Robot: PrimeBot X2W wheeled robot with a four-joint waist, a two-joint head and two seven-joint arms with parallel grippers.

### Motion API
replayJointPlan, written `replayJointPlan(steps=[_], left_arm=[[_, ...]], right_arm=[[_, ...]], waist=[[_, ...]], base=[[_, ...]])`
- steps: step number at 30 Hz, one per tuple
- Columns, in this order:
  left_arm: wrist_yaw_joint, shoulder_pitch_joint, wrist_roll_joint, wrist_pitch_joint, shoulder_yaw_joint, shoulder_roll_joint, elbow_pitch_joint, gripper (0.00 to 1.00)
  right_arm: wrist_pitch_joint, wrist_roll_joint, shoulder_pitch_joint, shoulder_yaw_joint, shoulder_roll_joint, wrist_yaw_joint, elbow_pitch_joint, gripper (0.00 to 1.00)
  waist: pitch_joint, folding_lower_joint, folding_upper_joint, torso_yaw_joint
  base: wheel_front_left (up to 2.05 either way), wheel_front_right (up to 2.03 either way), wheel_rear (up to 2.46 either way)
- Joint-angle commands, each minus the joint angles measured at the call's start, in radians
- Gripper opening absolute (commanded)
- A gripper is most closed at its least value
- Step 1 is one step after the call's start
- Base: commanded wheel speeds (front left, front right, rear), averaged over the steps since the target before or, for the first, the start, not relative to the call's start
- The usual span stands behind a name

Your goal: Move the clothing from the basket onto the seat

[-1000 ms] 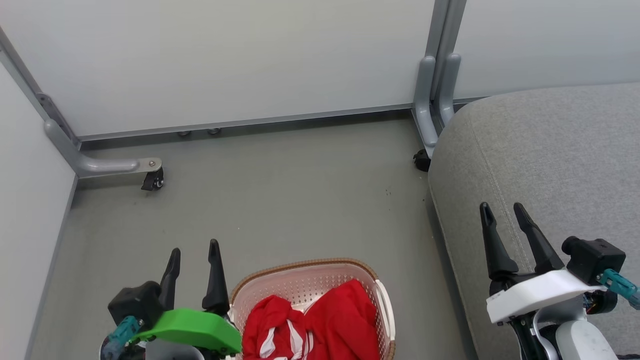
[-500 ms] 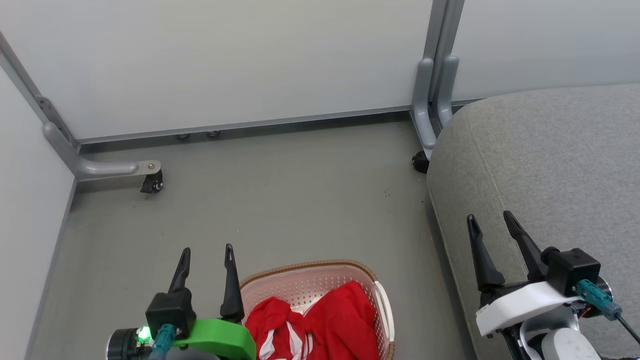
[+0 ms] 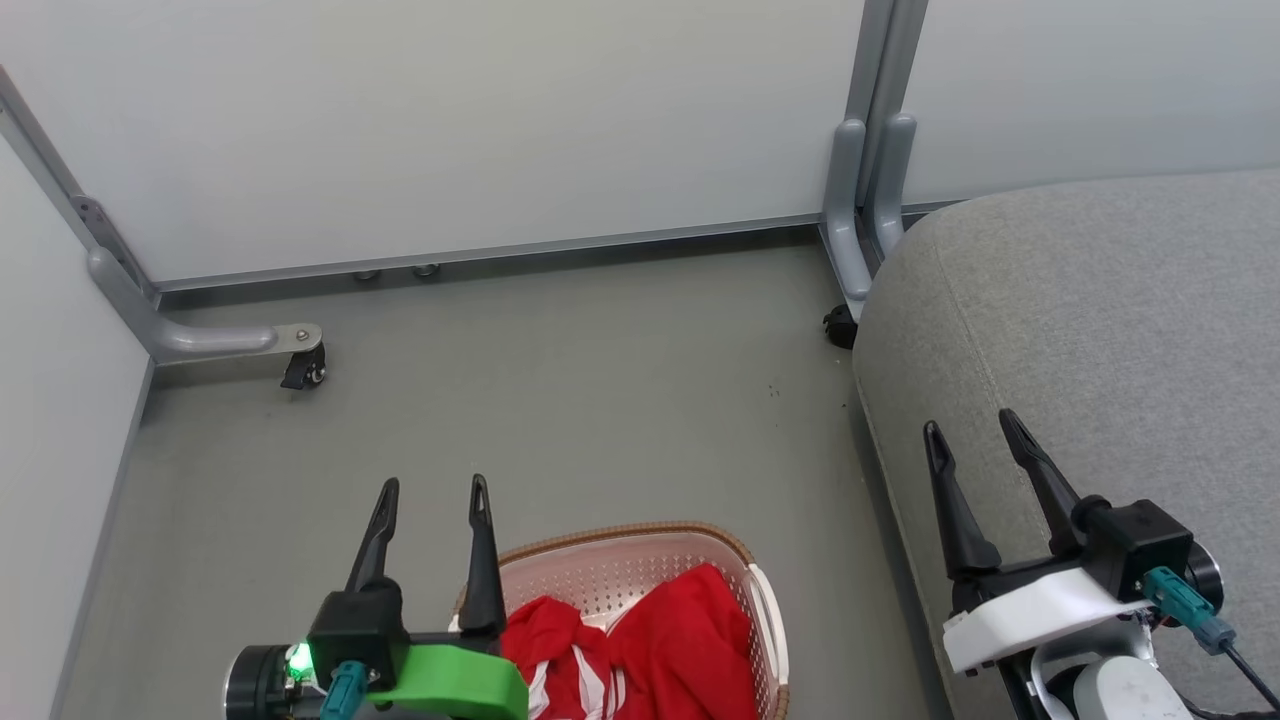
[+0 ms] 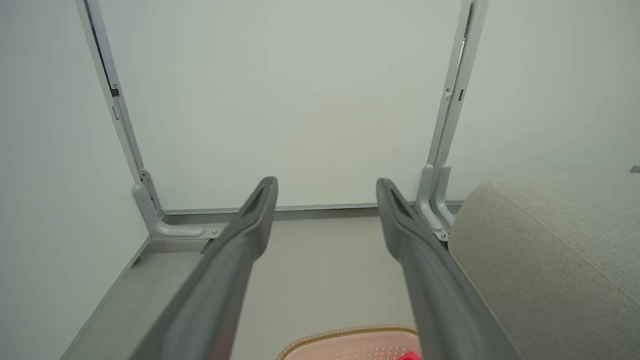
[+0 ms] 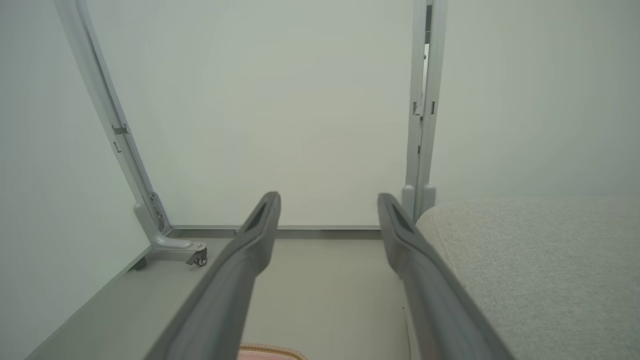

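Observation:
Red clothing with white stripes lies bunched in the cream basket with a brown rim, on the floor at the bottom middle of the head view. The basket's far rim and a scrap of the red clothing show in the left wrist view. The grey seat fills the right side. My left gripper is open and empty, just left of the basket above its near-left edge. My right gripper is open and empty over the seat's left edge. In the wrist views the left gripper and right gripper point toward the wall.
White partition panels with grey frames close off the back and left. A caster foot stands at the left, another caster by the seat's corner. Grey floor lies between the basket and the back panel.
The left gripper has shifted right and rolled toward the basket's near-left rim. The right gripper has slid a little left and down over the seat's edge. Both stay open.

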Motion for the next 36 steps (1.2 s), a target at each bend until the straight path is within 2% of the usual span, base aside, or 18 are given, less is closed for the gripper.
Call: replayJointPlan(steps=[1,6,11,17,20,31,36], left_arm=[[-0.013,0.015,0.015,-0.007,0.021,-0.008,-0.01,1.0],[-0.083,0.053,0.025,-0.017,0.12,-0.063,-0.02,1.0],[-0.207,0.089,0.056,-0.028,0.199,-0.105,0.009,1.0],[-0.279,0.111,0.107,-0.038,0.256,-0.126,0.064,1.0],[-0.293,0.112,0.123,-0.044,0.263,-0.129,0.072,1.0],[-0.282,0.124,0.165,-0.065,0.248,-0.129,0.065,1.0],[-0.291,0.122,0.156,-0.061,0.251,-0.129,0.088,1.0]], right_arm=[[-0.01,0.002,0.007,-0.005,0.001,0.0,-0.011,1.0],[-0.02,0.032,0.017,-0.023,0.015,0.0,0.004,1.0],[-0.031,0.069,0.032,-0.048,0.024,0.0,0.063,1.0],[-0.042,0.069,0.023,-0.04,0.028,0.0,0.112,1.0],[-0.046,0.05,0.022,-0.033,0.029,0.0,0.115,1.0],[-0.066,-0.019,0.029,-0.013,0.029,0.0,0.111,1.0],[-0.064,-0.012,0.027,-0.008,0.029,0.0,0.115,1.0]], waist=[[0.0,0.0,0.0,0.0],[-0.001,0.0,0.0,-0.002],[-0.006,0.0,0.0,-0.003],[-0.01,0.0,0.0,-0.003],[-0.011,0.0,0.0,-0.002],[-0.016,0.0,0.0,-0.002],[-0.015,0.0,0.0,-0.005]], base=[[0.0,0.0,0.0],[0.0,0.0,0.0],[0.0,0.0,0.0],[0.0,0.0,0.0],[0.0,0.0,0.0],[0.0,0.0,0.0],[0.0,0.0,0.0]])
